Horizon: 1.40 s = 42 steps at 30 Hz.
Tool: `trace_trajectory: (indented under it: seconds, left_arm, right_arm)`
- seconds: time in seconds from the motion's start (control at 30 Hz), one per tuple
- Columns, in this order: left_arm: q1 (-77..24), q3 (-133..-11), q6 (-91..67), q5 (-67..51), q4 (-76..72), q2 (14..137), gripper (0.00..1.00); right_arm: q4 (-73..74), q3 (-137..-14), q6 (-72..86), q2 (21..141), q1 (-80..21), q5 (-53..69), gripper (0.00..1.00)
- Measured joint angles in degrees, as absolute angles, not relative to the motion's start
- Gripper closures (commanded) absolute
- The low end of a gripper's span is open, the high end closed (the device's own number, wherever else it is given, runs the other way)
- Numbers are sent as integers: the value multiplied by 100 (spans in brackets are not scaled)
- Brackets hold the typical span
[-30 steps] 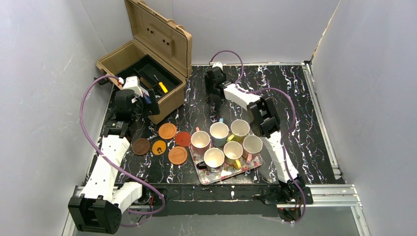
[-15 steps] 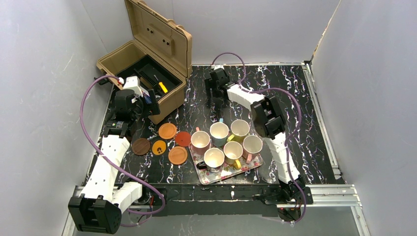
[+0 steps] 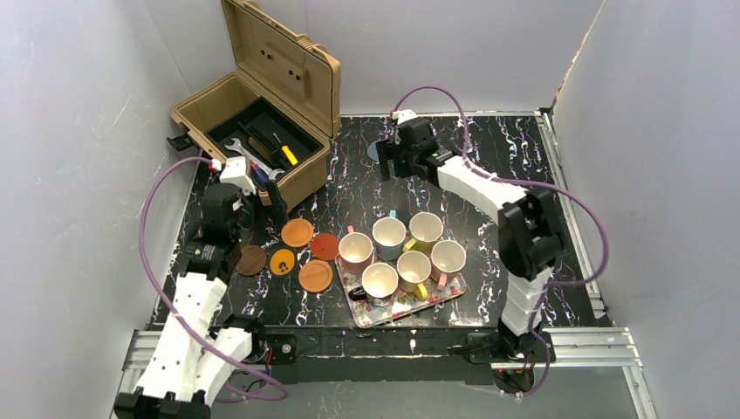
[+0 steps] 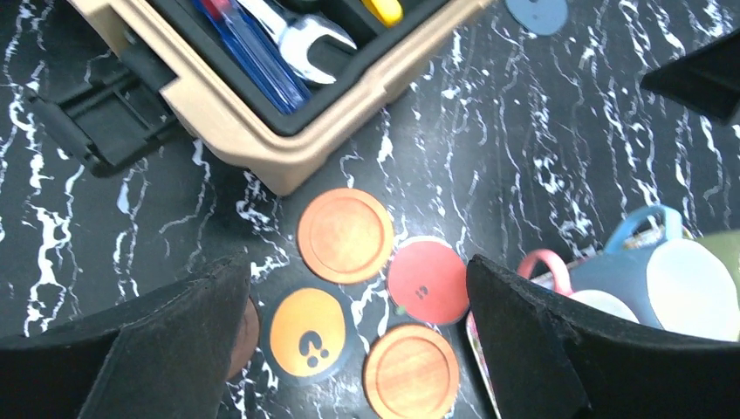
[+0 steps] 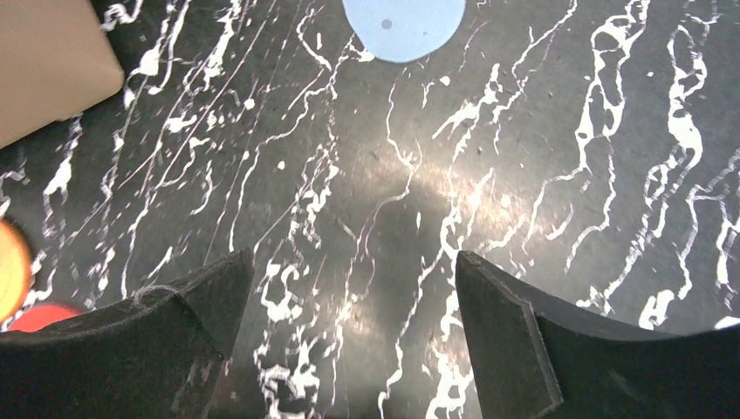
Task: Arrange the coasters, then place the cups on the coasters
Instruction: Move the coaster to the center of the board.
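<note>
R hand (image 5: 349, 272) had just opened wide, empty; blue coaster (image 5: 403, 26) sat placed on far counter (image 5: 541, 175). L hand (image 4: 358, 272) open over other coasters (image 4: 345, 234); cups (image 3: 389, 236) not yet moved.

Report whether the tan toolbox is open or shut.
Open. The toolbox has its lid raised behind the base, and the overhead and left wrist views show a wrench lying inside.

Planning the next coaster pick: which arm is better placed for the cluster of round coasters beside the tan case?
Left. The left fingers hover open above the round orange wooden coasters; the right fingers are far off, near the lone blue-grey round coaster.
</note>
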<state>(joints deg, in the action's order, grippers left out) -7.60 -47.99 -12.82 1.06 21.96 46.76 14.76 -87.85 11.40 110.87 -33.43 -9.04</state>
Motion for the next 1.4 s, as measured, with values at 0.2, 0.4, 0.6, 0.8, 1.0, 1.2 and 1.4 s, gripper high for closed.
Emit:
trace_trajectory:
  seconds: [0.2, 0.4, 0.6, 0.8, 1.0, 1.2, 1.4]
  left_arm:
    - [-1299, -4587, -1702, 108, 2773, 3964, 17]
    - [-2045, -4204, -2475, 121, 3286, 3848, 21]
    - [-2578, -3924, -3142, 99, 3159, 4495, 30]
    - [-2602, -3551, -3638, -108, 2539, 5247, 37]
    - [-2602, -3548, -3844, 23, 2196, 6007, 43]
    - [-2602, -3548, -3909, 233, 1927, 6390, 49]
    - [-2602, -3548, -4023, 368, 1664, 6768, 51]
  right_arm:
    - [1372, -7819, 1120, 9856, -3343, -766, 4]
    - [1313, -6945, 1184, 8908, -3345, -707, 4]
    - [1330, -6355, 1280, 8243, -3343, -666, 4]
    - [1367, -6001, 1378, 7644, -3343, -635, 3]
    - [1498, -5819, 1428, 7196, -3343, -672, 3]
    - [1623, -5706, 1446, 7006, -3343, -733, 3]
    - [1704, -5618, 1448, 6989, -3343, -757, 2]
